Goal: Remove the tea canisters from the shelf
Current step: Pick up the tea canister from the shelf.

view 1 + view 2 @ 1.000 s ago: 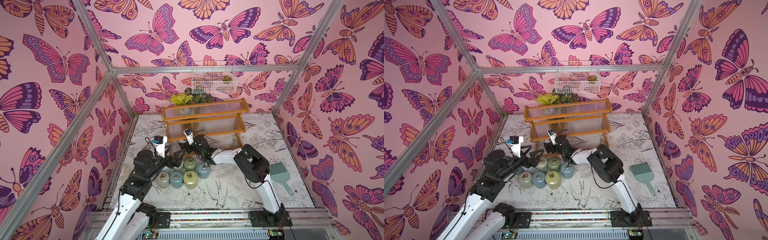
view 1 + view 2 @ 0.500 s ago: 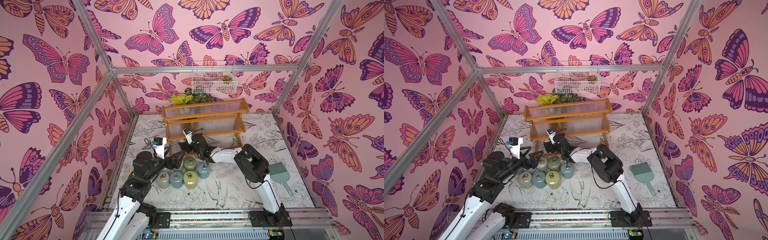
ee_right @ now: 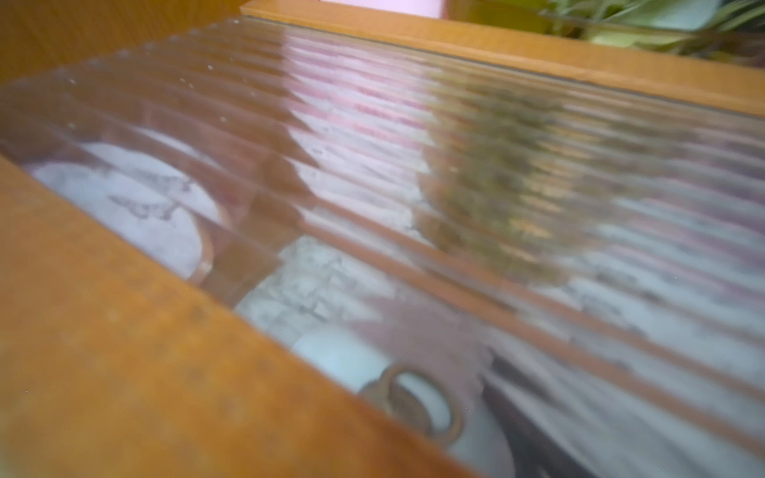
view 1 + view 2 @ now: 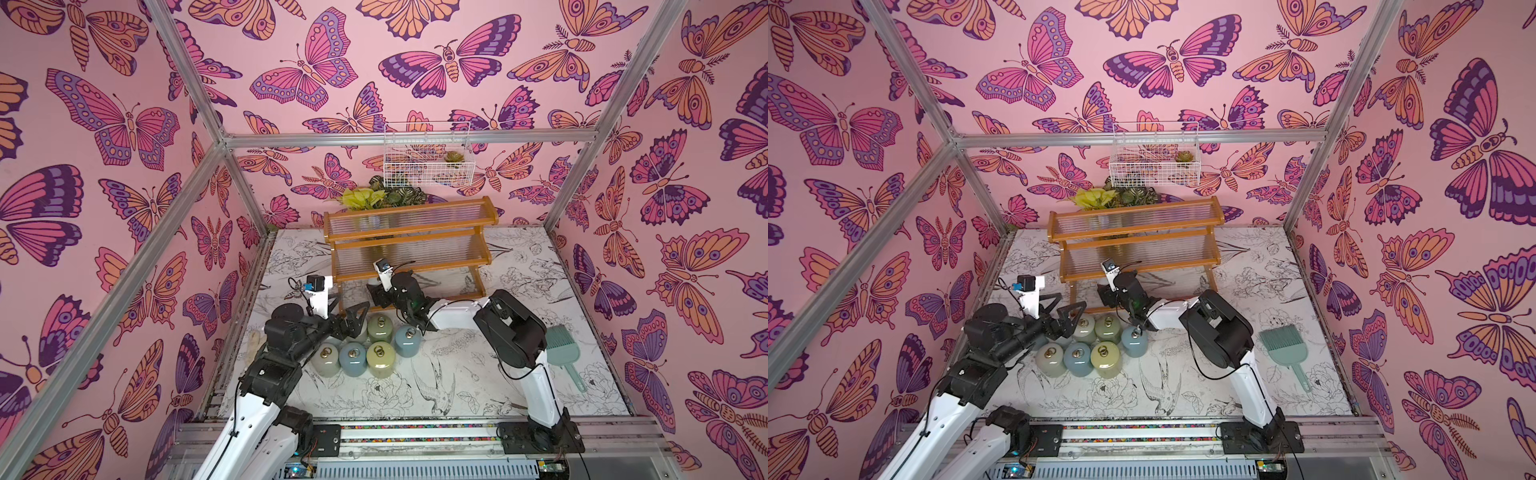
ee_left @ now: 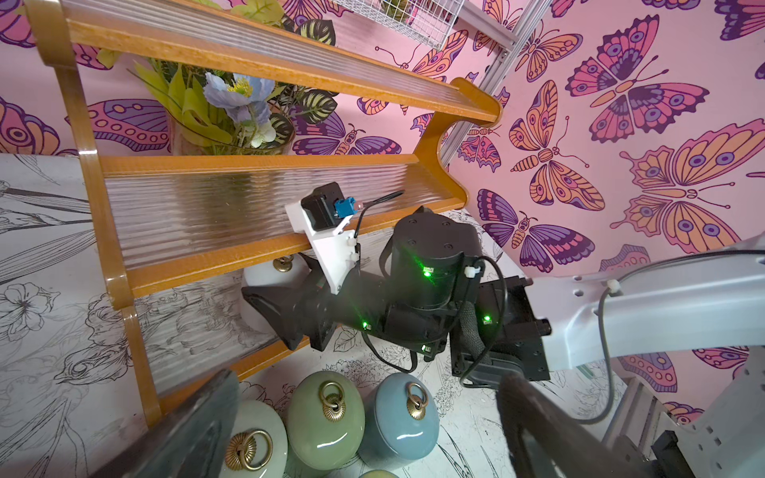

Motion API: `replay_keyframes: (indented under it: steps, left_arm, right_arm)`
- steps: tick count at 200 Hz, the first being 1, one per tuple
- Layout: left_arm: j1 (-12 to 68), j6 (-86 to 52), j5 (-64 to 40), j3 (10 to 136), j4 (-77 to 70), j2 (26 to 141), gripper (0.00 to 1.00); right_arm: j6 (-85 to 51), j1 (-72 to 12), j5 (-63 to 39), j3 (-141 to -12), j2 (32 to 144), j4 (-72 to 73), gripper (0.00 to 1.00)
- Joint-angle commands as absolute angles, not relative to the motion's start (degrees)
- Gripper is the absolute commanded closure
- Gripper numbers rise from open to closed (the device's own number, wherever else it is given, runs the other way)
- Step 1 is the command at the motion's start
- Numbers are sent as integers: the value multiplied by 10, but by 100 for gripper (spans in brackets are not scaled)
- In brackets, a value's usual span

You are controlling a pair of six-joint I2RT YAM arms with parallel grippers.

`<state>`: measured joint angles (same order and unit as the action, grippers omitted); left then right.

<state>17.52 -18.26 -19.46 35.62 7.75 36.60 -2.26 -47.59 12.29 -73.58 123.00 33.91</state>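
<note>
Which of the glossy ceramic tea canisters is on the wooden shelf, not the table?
The white canister with the gold ring pull, on the orange-brown wooden shelf's lowest tier, between the right gripper's fingers; the other canisters stand on the table.

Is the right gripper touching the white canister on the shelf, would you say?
Cannot tell. In the left wrist view the right gripper straddles the white canister, but its near finger crosses the body and hides any gap.
</note>
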Motion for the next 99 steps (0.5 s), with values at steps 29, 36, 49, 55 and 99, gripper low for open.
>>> replay_keyframes:
  steps: [29, 36, 49, 55, 99]
  left_arm:
    - [171, -176, -194, 348, 75, 368, 0]
    - [171, -176, -195, 348, 75, 368, 0]
    - [171, -176, -195, 348, 75, 369, 0]
    - [170, -176, -194, 349, 75, 370, 0]
    - [170, -176, -195, 352, 76, 377, 0]
  right_arm:
    - [37, -461, 212, -701, 1173, 371, 23]
    - [38, -457, 215, -695, 1168, 371, 22]
    - [37, -450, 222, -683, 1159, 375, 22]
    - [35, -447, 223, -676, 1155, 380, 22]
    - [33, -433, 220, -628, 1120, 403, 23]
